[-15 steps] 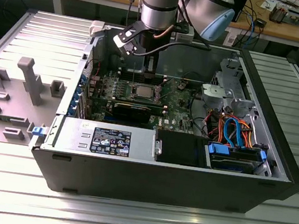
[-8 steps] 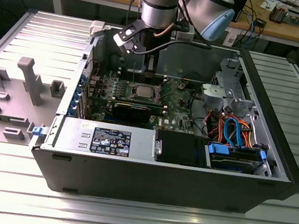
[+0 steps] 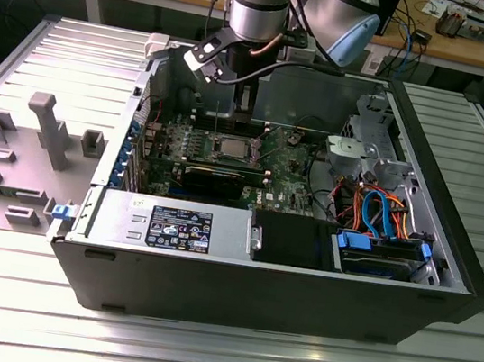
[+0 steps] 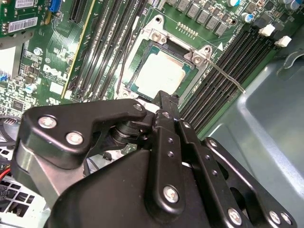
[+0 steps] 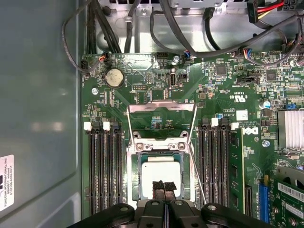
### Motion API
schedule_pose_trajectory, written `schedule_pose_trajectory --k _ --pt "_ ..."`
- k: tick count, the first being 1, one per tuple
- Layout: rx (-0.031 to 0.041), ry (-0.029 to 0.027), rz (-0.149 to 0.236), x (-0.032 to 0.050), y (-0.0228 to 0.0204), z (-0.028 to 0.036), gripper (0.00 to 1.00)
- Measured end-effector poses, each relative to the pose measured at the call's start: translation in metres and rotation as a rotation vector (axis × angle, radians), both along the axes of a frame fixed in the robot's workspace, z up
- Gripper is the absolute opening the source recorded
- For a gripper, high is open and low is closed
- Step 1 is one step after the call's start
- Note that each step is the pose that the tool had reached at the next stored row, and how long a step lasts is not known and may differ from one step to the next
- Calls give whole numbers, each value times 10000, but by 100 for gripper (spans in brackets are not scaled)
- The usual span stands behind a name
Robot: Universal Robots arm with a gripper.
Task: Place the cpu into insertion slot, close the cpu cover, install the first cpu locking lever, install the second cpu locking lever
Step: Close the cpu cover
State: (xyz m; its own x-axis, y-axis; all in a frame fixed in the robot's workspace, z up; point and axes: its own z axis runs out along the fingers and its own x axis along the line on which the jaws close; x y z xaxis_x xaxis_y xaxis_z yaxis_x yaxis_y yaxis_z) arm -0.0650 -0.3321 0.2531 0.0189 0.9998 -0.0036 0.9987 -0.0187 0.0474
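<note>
The cpu (image 5: 159, 172) lies flat in the insertion slot (image 5: 129, 173) on the green motherboard (image 5: 223, 90), its silver top and green edge bare in both wrist views. The cpu cover (image 5: 161, 107), a thin silvery frame, appears raised beyond the slot, with board showing through its window. My gripper (image 5: 163, 187) hangs just above the cpu's (image 4: 161, 71) near edge, its black pads (image 5: 156, 188) pressed together with nothing between them. One locking lever (image 4: 228, 76) sticks out sideways past the slot, and a second thin lever (image 4: 127, 47) runs along the other side. In the exterior view the gripper (image 3: 240, 119) reaches down into the case.
Black memory slots (image 5: 102, 171) flank the slot on both sides. A graphics card (image 3: 215, 177) and a power supply (image 3: 176, 226) lie toward the case front. A drive cage with orange and blue cables (image 3: 383, 216) sits at the exterior view's right. Grey fixtures (image 3: 45, 129) stand outside the case.
</note>
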Motion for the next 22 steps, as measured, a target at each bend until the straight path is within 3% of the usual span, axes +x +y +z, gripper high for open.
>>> schedule_pose_trajectory --k 22 --pt "-2 1 -1 87 -1 3 11"
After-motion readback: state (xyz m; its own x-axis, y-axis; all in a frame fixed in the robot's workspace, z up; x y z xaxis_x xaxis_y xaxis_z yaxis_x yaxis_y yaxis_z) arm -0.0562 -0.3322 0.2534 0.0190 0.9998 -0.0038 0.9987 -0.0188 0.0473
